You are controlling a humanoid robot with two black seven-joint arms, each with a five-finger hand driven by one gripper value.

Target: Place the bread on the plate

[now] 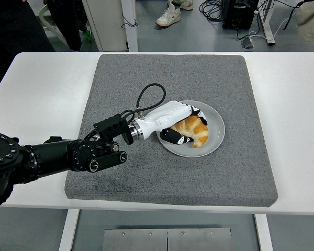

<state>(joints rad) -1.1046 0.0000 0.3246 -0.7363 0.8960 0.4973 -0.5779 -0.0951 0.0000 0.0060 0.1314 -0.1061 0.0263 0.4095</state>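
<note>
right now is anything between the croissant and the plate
Nothing visible. The left hand is shut on the croissant, which is already down over the white plate, with only the hand's own fingers around it.
</note>
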